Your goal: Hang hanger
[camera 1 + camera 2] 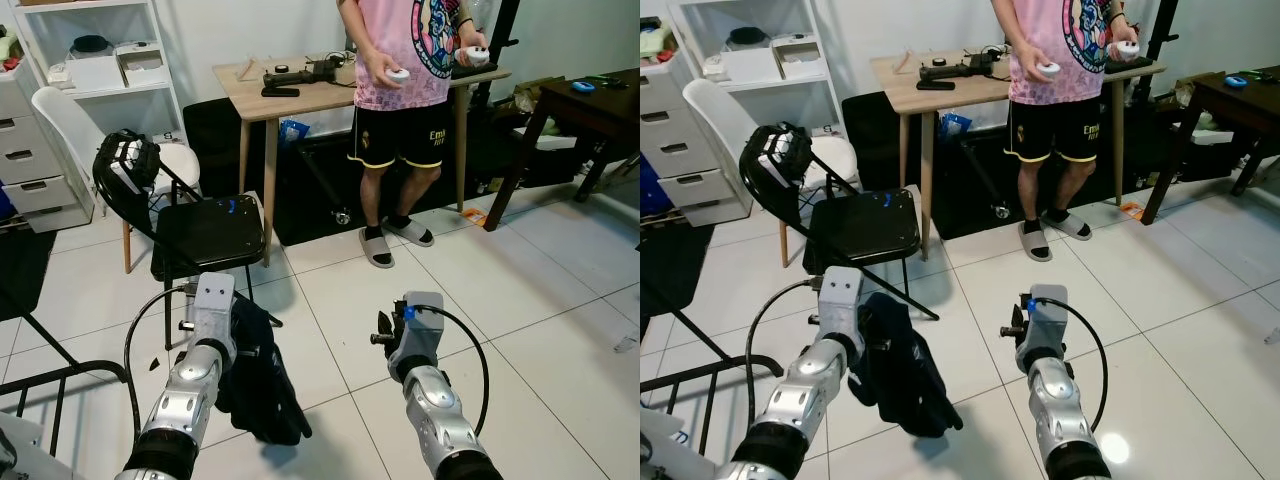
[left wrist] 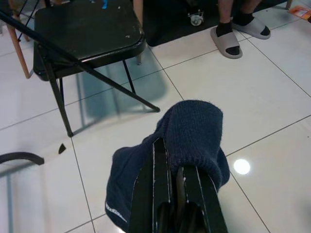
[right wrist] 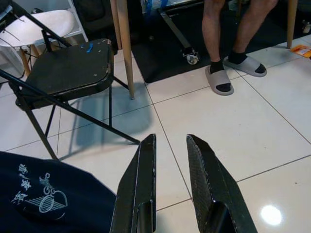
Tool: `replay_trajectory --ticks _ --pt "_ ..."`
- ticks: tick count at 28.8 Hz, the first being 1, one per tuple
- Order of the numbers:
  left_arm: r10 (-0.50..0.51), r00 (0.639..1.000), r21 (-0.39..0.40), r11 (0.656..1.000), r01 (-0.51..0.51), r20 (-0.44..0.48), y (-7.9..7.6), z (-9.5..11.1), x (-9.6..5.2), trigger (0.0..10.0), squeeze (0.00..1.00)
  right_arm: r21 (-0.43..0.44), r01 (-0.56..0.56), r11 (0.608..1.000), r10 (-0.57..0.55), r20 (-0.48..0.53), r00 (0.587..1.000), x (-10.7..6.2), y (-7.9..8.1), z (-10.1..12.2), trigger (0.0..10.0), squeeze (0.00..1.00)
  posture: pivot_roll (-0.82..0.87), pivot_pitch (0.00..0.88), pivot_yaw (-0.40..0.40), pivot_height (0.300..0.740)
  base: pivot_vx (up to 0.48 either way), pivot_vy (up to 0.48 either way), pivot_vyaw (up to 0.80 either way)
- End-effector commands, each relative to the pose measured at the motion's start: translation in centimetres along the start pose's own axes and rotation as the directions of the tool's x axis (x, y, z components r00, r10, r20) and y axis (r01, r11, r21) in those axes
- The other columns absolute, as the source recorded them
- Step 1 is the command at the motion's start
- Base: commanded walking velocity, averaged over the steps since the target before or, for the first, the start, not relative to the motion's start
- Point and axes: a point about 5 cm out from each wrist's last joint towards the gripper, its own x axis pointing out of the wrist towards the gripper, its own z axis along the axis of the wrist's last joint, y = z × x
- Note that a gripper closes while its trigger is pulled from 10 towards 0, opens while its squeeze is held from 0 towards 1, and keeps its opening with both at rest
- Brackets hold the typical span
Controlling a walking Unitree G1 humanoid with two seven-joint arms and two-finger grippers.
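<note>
Ahead of me stands a black folding chair (image 1: 210,232) with a person (image 1: 405,110) beyond it beside the bench (image 1: 300,92), so I judge I am carrying the load across open floor (image 1: 560,290) towards wherever it gets hung. My left gripper (image 2: 177,194) has its fingers pressed together on a dark navy garment (image 1: 262,385), which drapes below the arm clear of the tiles; I cannot make out the hanger itself inside the cloth. My right gripper (image 3: 170,184) is held forward with fingers apart and empty, presumably ready to assist.
</note>
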Motion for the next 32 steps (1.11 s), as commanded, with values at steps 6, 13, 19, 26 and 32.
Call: replay_trajectory --ticks 6,13,19,26,32 --pt "0.006 1.0 0.008 1.0 -0.006 -0.015 -0.6 -0.5 -0.1 10.0 0.0 -0.134 -0.027 0.991 0.021 -0.045 0.999 0.3 0.2 -0.5 10.0 0.0 -0.01 0.0 0.011 0.74 0.0 0.0 0.0" --pt "0.002 1.0 0.044 0.999 -0.002 0.0 -1.2 0.0 -0.1 10.0 0.0 -0.151 -0.031 0.988 0.019 -0.079 0.997 0.3 -0.5 -0.8 10.0 0.0 0.01 0.0 -0.039 0.74 0.0 0.0 0.0" --pt "-0.082 0.996 0.081 0.994 0.079 0.04 -1.1 1.6 0.3 10.0 0.0 -0.158 0.035 0.987 -0.052 -0.102 0.993 -0.7 -1.3 -2.3 10.0 0.0 0.03 0.0 0.073 0.74 0.0 0.0 0.0" --pt "-0.106 0.993 0.114 0.988 0.101 0.042 -0.4 2.3 0.8 10.0 0.0 -0.112 0.104 0.988 -0.114 -0.091 0.989 -1.1 -1.3 -2.9 10.0 0.0 0.02 0.0 0.145 0.74 0.0 0.0 0.0" --pt "-0.06 0.997 0.089 0.995 0.056 0.043 -0.1 1.9 0.7 10.0 0.0 -0.133 0.073 0.989 -0.083 -0.079 0.993 -0.7 -1.1 -2.3 10.0 0.0 0.0 0.0 0.072 0.74 0.0 0.0 0.0"
